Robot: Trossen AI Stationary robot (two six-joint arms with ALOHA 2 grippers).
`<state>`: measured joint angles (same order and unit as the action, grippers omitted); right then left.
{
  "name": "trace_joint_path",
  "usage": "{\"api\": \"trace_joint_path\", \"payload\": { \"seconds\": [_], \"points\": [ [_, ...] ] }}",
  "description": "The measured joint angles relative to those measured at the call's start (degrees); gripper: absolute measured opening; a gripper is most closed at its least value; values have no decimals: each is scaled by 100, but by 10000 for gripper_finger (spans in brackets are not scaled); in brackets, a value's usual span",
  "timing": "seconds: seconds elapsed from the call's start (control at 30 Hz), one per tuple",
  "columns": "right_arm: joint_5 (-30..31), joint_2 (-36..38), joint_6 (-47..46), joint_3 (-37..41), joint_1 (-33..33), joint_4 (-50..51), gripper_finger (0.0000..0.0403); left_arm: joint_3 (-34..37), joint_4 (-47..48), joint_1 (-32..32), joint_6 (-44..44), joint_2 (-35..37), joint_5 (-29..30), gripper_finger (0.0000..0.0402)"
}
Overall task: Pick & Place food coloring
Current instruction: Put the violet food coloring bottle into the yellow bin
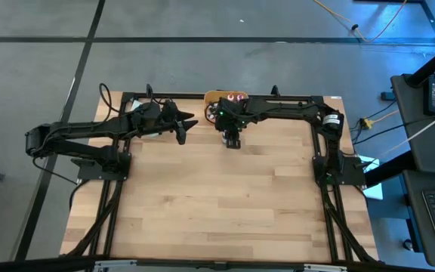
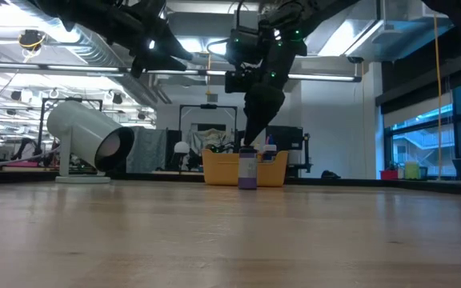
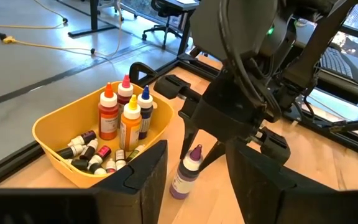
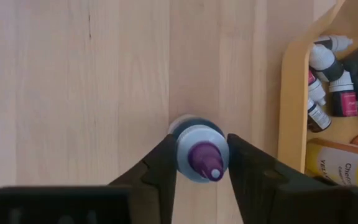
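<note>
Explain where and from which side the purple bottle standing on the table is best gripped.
Probably from straight above, pinching the round body just under the cap. The purple bottle stands upright beside the bin, so its sides are free. The right tool already straddles it this way.

**A:** How many arms and grippers are there?

**B:** Two dark arms, each with one gripper: left gripper (image 1: 189, 125), right gripper (image 1: 232, 141).

**A:** How many bins?

**B:** One orange bin (image 3: 55, 124), at left of the left wrist frame.

**A:** And bottles?

**B:** One purple-capped bottle (image 3: 185, 172) on the table. In the bin, four tall bottles (image 3: 122, 112) stand, with about seven small vials (image 3: 92, 155) lying. One white cup (image 2: 86, 138) too.
</note>
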<state>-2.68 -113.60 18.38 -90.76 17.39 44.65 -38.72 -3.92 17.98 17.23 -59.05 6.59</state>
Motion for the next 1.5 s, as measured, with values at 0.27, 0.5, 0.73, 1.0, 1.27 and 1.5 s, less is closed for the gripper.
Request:
{"api": "trace_joint_path", "payload": {
  "seconds": [0.27,0.5,0.73,1.0,1.27,1.5],
  "points": [
    [96,11,-17,0,0,-6,124,0,0,0,0,0,-1,163],
    [112,142,-176,-820,100,763,119,0,0,0,-2,0,0,161],
    [118,138,-317,-2029,502,1507,121,0,77,0,-2,0,0,163],
    [138,135,-423,-2043,880,1895,119,0,294,1,-3,0,16,161],
    [360,128,-469,-1645,954,1783,119,0,295,2,-80,0,297,163],
    [457,142,-483,-918,952,836,122,0,295,2,-144,0,297,161]
  ]
}}
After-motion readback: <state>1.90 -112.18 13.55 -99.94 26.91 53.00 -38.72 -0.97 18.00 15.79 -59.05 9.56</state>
